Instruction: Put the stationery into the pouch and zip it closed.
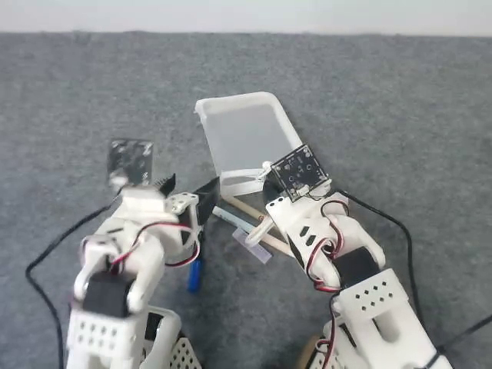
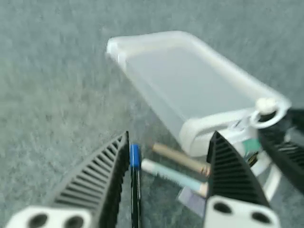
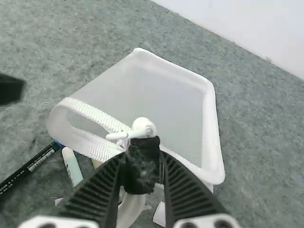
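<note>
Pen (image 1: 195,274) mostly hidden under left arm; pouch (image 1: 246,138) mouth partly covered.

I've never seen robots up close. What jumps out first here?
A translucent white pouch lies open-mouthed on the grey table. The right gripper clamps its mouth by the white zip pull, while the left gripper hovers open by a blue-capped pen and a pale marker.

Grey, carpet-textured table (image 1: 400,100) spreads all round my work. Pale wall (image 1: 246,14) borders it at 12 o'clock, high view, seam straight.
</note>
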Controlling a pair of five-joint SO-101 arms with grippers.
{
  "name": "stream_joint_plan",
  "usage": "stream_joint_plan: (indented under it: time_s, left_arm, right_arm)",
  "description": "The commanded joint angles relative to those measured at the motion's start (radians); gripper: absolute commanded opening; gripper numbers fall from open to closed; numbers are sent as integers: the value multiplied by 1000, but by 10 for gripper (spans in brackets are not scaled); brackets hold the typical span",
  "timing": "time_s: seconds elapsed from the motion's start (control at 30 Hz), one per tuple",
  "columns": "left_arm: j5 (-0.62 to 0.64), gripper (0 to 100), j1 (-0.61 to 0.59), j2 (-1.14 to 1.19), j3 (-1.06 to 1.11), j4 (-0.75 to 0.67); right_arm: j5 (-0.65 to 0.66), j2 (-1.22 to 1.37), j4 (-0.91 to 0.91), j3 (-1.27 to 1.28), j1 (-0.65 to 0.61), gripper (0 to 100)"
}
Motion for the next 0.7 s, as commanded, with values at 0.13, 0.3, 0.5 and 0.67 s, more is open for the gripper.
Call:
stream_joint_plan:
  time_s: [0.13,0.3,0.5,0.67]
  left_arm:
    - [6,254,5,-433,117,3]
    - [3,265,29,-457,130,9]
    - [-35,310,107,-457,173,8]
    - [-35,310,106,-457,174,6]
  right_arm:
    - [5,-33,-44,-18,-4,6]
    - [2,-33,-45,-18,-18,6]
    - [3,-44,-36,-18,-58,6]
    - [9,-45,-12,-23,-59,6]
